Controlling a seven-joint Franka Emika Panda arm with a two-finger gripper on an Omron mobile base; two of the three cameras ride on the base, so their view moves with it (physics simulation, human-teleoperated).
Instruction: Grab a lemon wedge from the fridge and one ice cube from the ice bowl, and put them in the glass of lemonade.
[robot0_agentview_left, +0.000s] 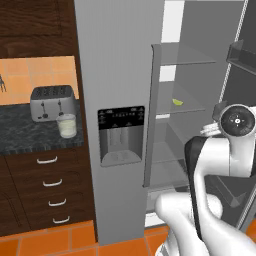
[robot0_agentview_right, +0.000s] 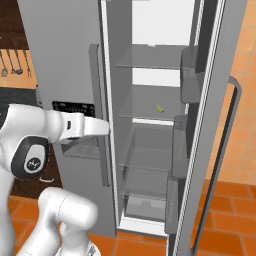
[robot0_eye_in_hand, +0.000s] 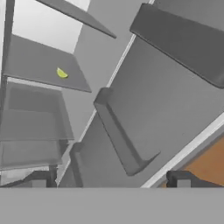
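Note:
The grey fridge (robot0_agentview_left: 117, 60) has its right door (robot0_agentview_right: 212, 130) swung wide, while the left door with the black dispenser panel (robot0_agentview_left: 120, 135) is closed. The lemon wedge (robot0_agentview_left: 178, 102), a tiny yellow-green slice, lies on a middle shelf (robot0_agentview_right: 160, 108) inside. In the hand view the lemon wedge (robot0_eye_in_hand: 61, 73) is far off at the upper left, well beyond my gripper (robot0_eye_in_hand: 111, 183). The gripper is open and empty, its tips far apart. The glass of lemonade (robot0_agentview_left: 66, 125) stands on the dark counter in front of the toaster. The ice bowl and ice cube are out of view.
A silver toaster (robot0_agentview_left: 52, 102) sits on the counter (robot0_agentview_left: 22, 135) left of the fridge, above dark wooden drawers (robot0_agentview_left: 52, 182). The open door's inner bins (robot0_eye_in_hand: 118, 135) lie close in front of the hand. Several bare glass shelves (robot0_agentview_right: 145, 160) stack inside. The floor is orange tile (robot0_agentview_right: 230, 220).

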